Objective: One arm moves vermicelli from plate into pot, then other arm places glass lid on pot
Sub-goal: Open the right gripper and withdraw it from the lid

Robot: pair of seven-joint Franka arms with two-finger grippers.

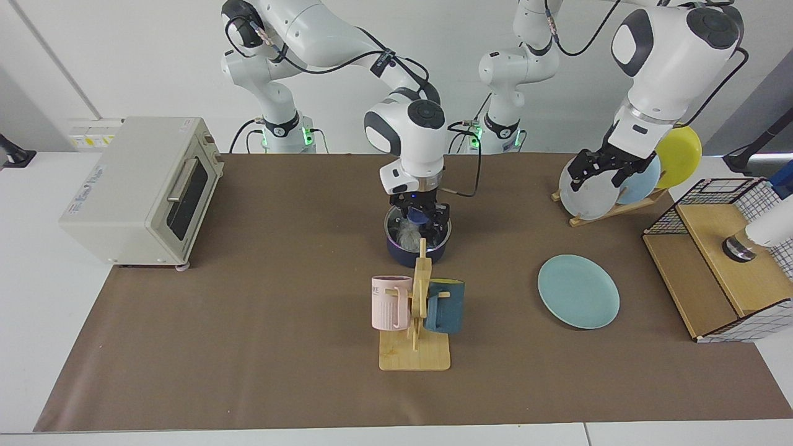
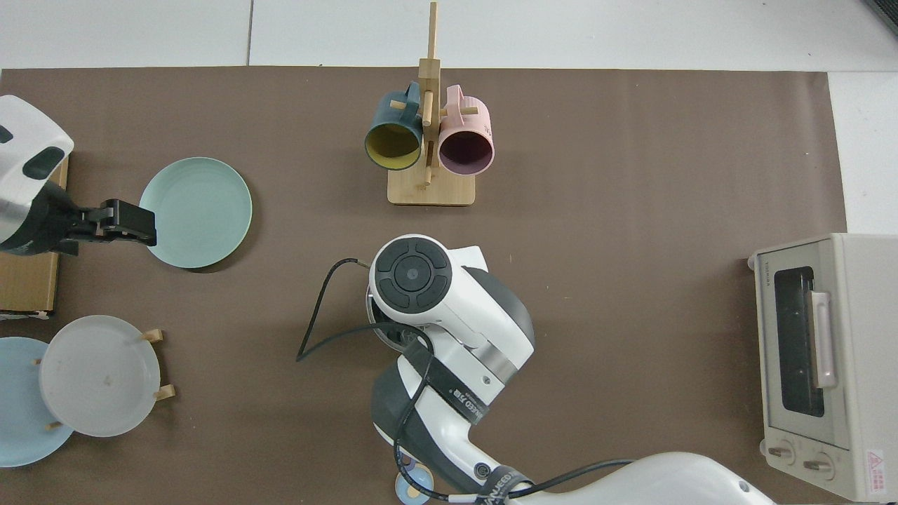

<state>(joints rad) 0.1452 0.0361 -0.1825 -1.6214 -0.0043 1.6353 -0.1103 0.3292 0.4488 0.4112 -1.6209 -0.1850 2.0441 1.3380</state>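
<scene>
The navy pot [image 1: 401,254] stands mid-table with the glass lid [image 1: 437,231] lying on its rim. Through the glass the white vermicelli [image 1: 407,236] shows inside the pot. My right gripper [image 1: 420,214] hangs straight down over the pot, its fingers opening around the lid's blue knob [image 1: 417,216]. In the top view the right arm [image 2: 449,308] hides almost all of the pot. The teal plate [image 1: 578,291] [image 2: 200,210] lies bare. My left arm waits high above the teal plate's edge, its gripper [image 1: 598,178] [image 2: 149,226] open and holding nothing.
A wooden mug rack [image 1: 416,310] with a pink and a dark blue mug stands just in front of the pot. A toaster oven [image 1: 142,189] sits at one end. A dish rack with plates [image 1: 610,189] and a wire-sided wooden box [image 1: 718,260] fill the other end.
</scene>
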